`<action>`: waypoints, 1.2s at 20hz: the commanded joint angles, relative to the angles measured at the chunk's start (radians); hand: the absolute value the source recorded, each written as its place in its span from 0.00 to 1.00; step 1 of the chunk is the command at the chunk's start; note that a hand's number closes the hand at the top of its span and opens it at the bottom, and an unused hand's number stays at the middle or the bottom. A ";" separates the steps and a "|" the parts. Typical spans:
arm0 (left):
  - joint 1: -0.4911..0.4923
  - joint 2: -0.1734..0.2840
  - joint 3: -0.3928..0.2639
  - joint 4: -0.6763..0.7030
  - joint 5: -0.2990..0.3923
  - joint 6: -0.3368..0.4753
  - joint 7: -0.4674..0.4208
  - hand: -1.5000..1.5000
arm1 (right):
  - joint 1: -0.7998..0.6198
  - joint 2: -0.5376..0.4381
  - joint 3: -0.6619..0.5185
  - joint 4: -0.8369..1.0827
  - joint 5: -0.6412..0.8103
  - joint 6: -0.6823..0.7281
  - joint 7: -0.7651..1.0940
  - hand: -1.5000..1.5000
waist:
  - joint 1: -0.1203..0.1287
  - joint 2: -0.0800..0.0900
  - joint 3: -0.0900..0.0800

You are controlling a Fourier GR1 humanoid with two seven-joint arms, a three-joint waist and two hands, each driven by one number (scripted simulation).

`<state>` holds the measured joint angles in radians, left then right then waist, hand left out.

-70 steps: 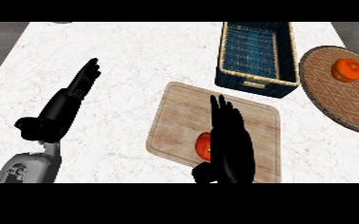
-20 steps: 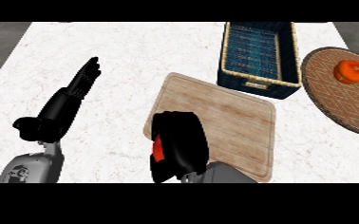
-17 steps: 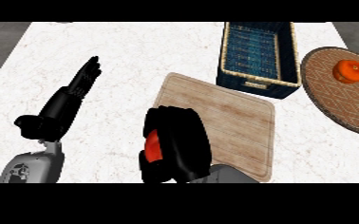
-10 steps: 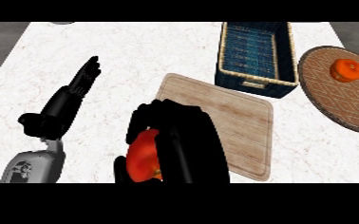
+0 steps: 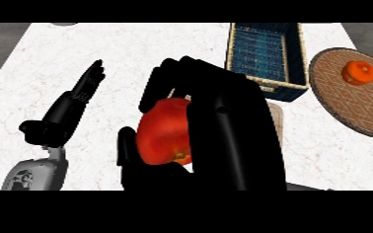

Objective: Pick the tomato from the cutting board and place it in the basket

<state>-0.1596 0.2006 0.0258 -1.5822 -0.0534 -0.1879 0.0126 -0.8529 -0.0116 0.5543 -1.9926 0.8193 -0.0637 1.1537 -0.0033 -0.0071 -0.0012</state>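
Lifted well up toward the head view since half a second ago, the right hand (image 5: 218,128) now fills the middle of the picture and looms far larger than before, with the tomato (image 5: 164,133) carried up in it. Its fingers arch over the top of the fruit and the thumb comes under at the lower left, so the hand is curled round the tomato and holds it; only the red face toward nine o'clock shows between them. The tomato is therefore off the cutting board (image 5: 275,116), of which just a thin pale sliver peeps out at the hand's three o'clock edge. What the coming move turns on is the basket (image 5: 264,54): it lies at about one o'clock from the held tomato, near the hand's fingertips, its long axis running from twelve to six o'clock, its blue-lined opening facing up. The right hand, already holding the fruit, is plainly the nearer; I judge that it needs to travel up and to the right until it hangs over that opening. The left hand (image 5: 69,111) rests at nine o'clock, fingers straight and up. A round plate (image 5: 331,96) with an orange thing (image 5: 358,71) sits at three o'clock of the basket, apart from it.
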 commanded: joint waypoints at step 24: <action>-0.032 -0.018 0.003 0.014 -0.020 -0.007 -0.003 0.50 | -0.370 -0.174 -0.664 0.708 0.043 -0.074 -0.252 1.00 | 0.011 0.008 0.001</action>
<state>-0.1806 0.1930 0.0375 -1.5688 -0.0595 -0.2025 0.0023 -1.1849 -0.1522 -0.0621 -1.3595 0.8745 -0.1320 0.9159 0.0110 0.0028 -0.0002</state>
